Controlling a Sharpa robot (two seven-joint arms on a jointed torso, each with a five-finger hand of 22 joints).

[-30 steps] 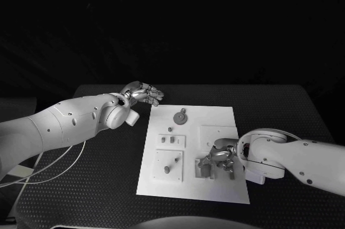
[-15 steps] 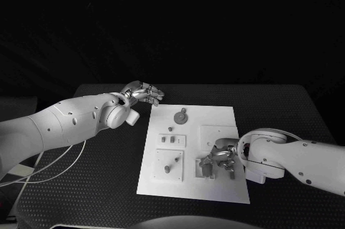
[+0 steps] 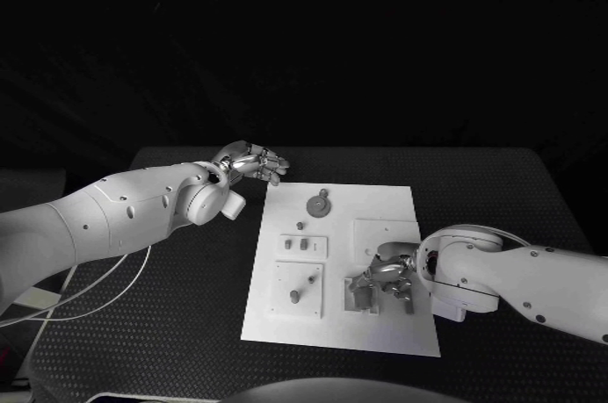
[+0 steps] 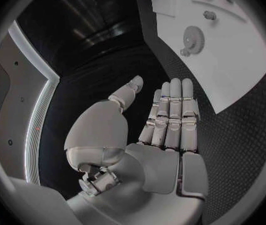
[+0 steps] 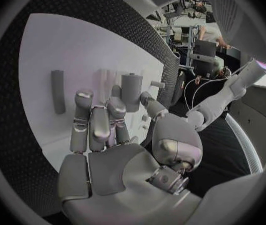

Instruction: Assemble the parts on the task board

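Task board (image 3: 336, 271) lies mid-tabletop; right hand (image 3: 387, 284) works low over its near fixture, fingers curled round a small upright part (image 5: 130, 91), while left hand (image 3: 251, 164), fingers apart, waits clear.

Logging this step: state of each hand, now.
Left hand: open, holding nothing, beside the board's far corner.
Right hand: over the board by a standing peg; whether it grips cannot be told.

Both arms: smooth white shells, rounded at the wrists, small dark screw dots along the forearms. Left hand (image 3: 252, 164) and right hand (image 3: 387, 283): silver metal, segmented fingers, pale palm plates. Thin white cables (image 3: 79, 302) loop beneath the left arm.
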